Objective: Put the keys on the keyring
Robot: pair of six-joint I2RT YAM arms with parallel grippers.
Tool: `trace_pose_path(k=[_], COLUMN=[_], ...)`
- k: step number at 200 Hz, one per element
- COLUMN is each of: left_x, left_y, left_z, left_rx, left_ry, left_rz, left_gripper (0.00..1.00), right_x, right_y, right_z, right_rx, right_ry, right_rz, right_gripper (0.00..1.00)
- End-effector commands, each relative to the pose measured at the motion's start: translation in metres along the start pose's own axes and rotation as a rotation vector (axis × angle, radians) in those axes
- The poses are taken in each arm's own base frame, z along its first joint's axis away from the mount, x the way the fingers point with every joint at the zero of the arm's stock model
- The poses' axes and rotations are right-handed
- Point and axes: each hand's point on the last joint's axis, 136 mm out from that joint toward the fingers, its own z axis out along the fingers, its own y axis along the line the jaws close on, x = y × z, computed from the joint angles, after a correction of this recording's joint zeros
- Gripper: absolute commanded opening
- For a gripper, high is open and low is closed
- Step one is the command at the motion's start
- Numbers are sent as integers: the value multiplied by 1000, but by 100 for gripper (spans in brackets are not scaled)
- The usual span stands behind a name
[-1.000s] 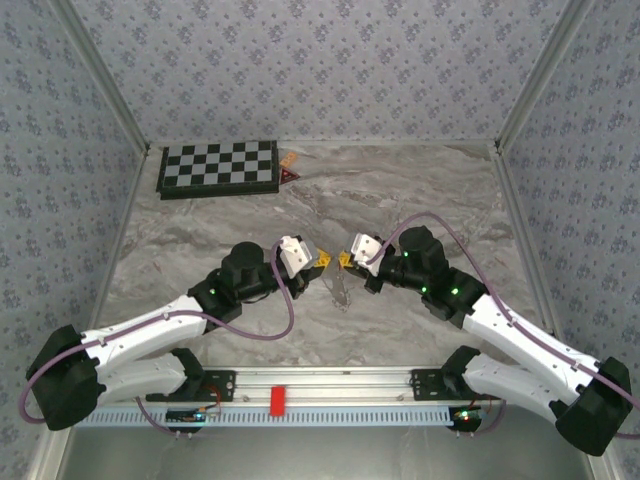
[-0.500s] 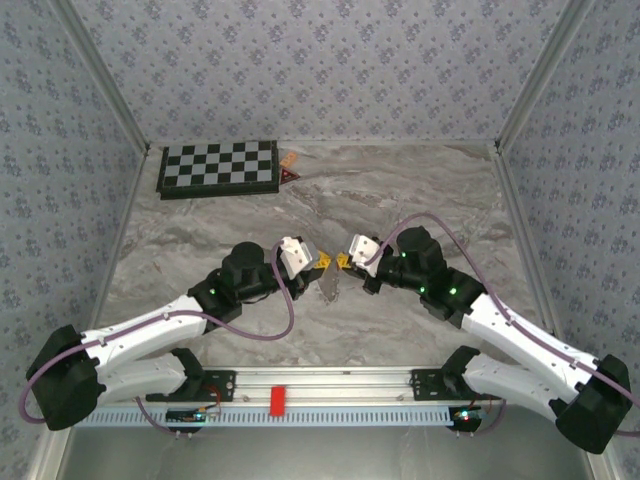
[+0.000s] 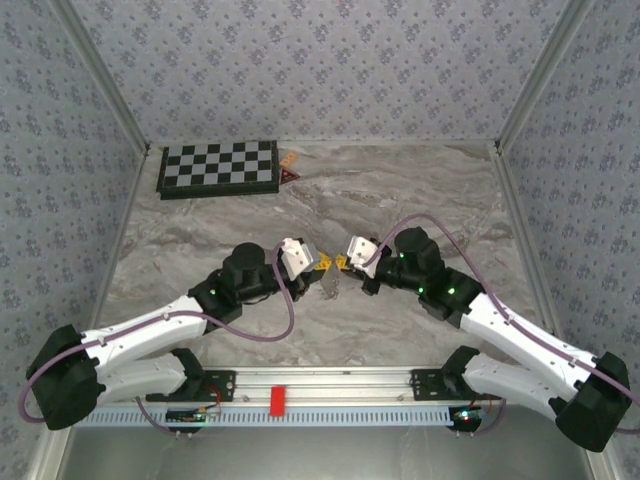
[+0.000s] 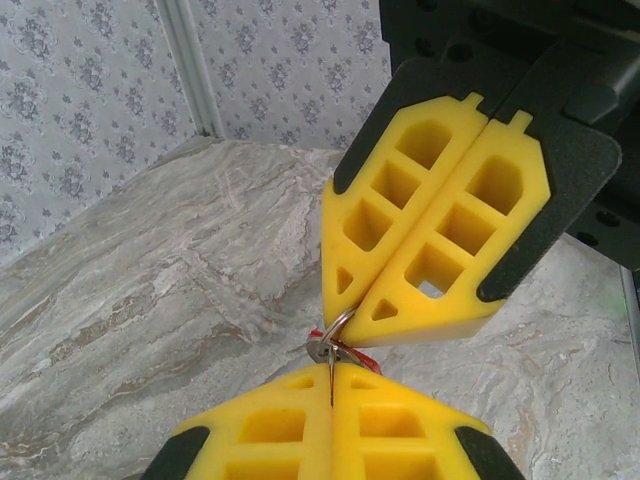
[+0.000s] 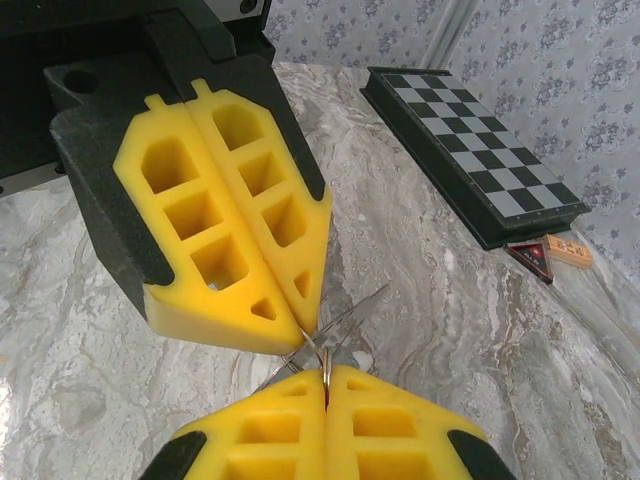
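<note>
Bright, even light; sharp focus.
</note>
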Motion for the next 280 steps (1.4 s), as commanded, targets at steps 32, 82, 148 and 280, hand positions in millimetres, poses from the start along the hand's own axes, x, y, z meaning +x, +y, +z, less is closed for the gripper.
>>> trace_pose_path(k=[32,82,148,280], left_x=[-32,-32,-31,-30], left_y=[3,4,5,6], left_z=[-4,-4,-4,-3], left_rx=[-17,-22,-30,-34], left_ry=[-89,-88,-86,-80], left_rz=[14,14,14,10], left_gripper=[0,0,0,0], right_x=[4,3,3,3], right_y=[8,3,-1,14], right_z=[2,-1,-4,-1], right_rx=[-17,18,43,-13], right_ry=[21,13,11,5], right_rz=[-27,-28,-23,-65], right_gripper=[0,0,0,0])
